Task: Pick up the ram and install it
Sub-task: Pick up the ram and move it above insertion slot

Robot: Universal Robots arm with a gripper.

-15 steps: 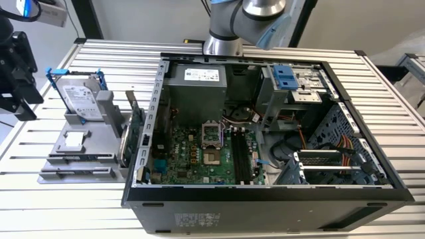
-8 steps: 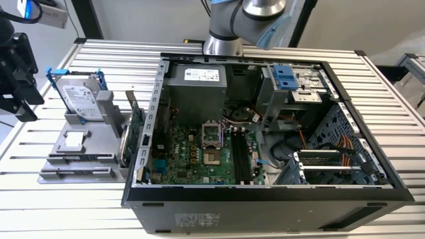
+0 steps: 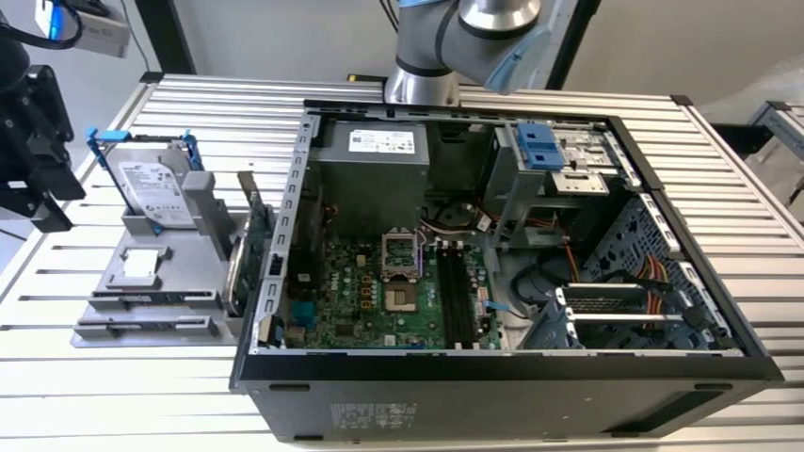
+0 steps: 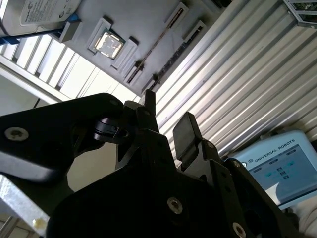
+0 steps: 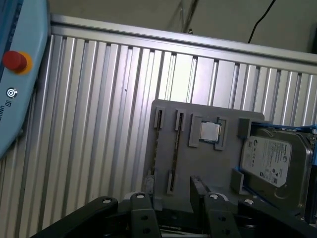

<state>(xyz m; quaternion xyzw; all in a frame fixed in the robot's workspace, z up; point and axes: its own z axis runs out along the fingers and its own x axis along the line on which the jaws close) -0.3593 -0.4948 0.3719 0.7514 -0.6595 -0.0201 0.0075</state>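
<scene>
The ram (image 5: 175, 146) is a thin dark stick standing edge-on in a long slot of the grey holder (image 5: 198, 168); it also shows in the second wrist view (image 4: 157, 43) and in the exterior view (image 3: 151, 300). My gripper (image 5: 173, 191) hovers above the holder's near edge, open, with nothing between its black fingers (image 4: 184, 130). In the exterior view the gripper (image 3: 51, 212) hangs at the far left, off to the side of the holder (image 3: 169, 273). The open computer case (image 3: 301, 235) shows long black memory slots (image 3: 455, 297) on its motherboard.
The holder also carries a hard drive (image 3: 157, 188) with blue rails, a square processor (image 5: 210, 131) and an upright green expansion card (image 3: 255, 240). A teach pendant (image 4: 277, 171) lies on the ribbed metal table (image 3: 101, 395). The arm's base (image 3: 434, 56) stands behind the case.
</scene>
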